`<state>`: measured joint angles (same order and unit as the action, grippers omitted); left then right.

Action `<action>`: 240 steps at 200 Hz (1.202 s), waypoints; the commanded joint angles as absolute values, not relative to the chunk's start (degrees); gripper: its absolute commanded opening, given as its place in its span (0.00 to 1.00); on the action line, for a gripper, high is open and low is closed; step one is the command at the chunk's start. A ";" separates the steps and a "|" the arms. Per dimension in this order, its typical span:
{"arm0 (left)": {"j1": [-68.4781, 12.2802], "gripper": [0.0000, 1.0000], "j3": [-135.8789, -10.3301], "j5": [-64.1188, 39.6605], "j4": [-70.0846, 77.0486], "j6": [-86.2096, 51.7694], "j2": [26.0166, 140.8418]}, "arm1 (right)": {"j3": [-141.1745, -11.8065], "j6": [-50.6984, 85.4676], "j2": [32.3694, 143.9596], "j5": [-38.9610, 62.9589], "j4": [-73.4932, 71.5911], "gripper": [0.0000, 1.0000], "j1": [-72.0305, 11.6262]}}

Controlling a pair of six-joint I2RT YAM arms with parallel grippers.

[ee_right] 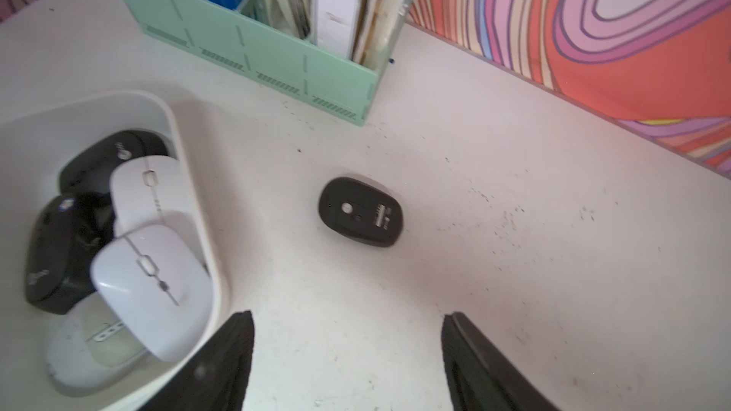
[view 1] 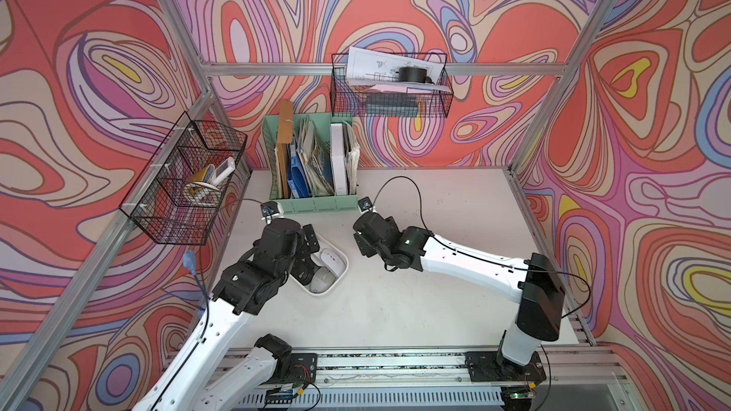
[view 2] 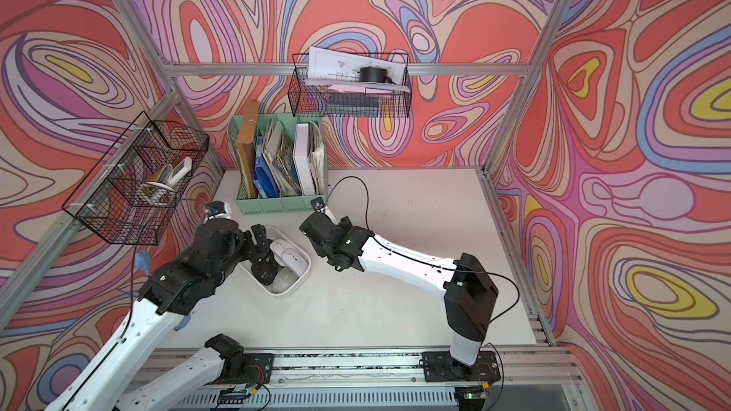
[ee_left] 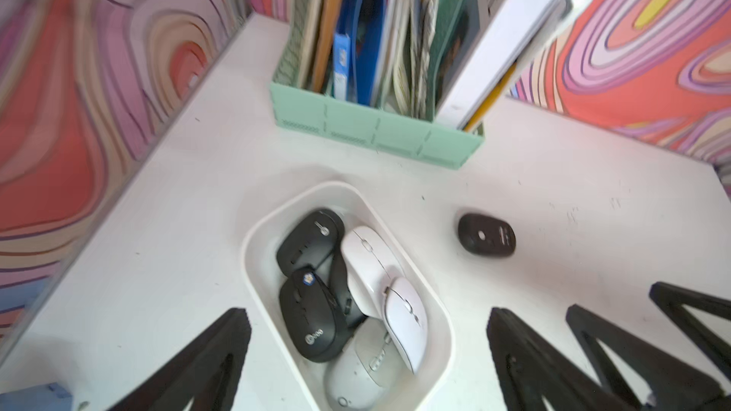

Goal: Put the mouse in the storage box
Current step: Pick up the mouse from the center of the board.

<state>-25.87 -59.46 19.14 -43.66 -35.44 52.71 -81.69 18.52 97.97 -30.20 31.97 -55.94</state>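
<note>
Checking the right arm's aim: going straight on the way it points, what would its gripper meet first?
Probably the upturned black mouse on the table, centred ahead of the right gripper, jaws open; depth is unclear, so bare table might come first.

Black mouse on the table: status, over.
Left gripper open above storage box. Right gripper open, empty, hovering near black mouse. Mouse upside down on table, outside box. Nothing between it and right gripper.
</note>
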 commanded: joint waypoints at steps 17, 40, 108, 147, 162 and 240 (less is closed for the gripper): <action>-26.92 0.97 -64.67 -2.08 -45.61 -35.78 68.56 | -73.11 24.68 88.04 -30.95 30.02 0.77 -50.18; -29.52 0.96 -69.33 -4.84 -46.93 -33.26 77.96 | -67.80 27.33 83.06 -28.92 28.84 0.77 -46.23; -30.33 0.93 -80.02 -4.30 -44.72 -29.16 95.97 | -56.98 31.09 74.39 -24.44 25.23 0.78 -40.93; -30.32 0.92 -85.66 -3.65 -44.27 -27.39 106.15 | -54.13 31.53 71.84 -23.61 24.44 0.78 -40.17; -30.32 0.93 -86.96 -3.56 -43.47 -26.40 108.43 | -53.40 31.68 71.28 -23.45 24.19 0.78 -40.08; -27.92 0.96 -89.47 -4.10 -37.29 -28.20 115.50 | -51.08 31.87 70.54 -21.93 22.58 0.78 -39.81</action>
<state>-28.95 -88.20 -4.10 -40.60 -27.22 113.40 -52.01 31.22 71.77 -22.55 23.77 -40.18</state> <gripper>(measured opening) 0.956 0.779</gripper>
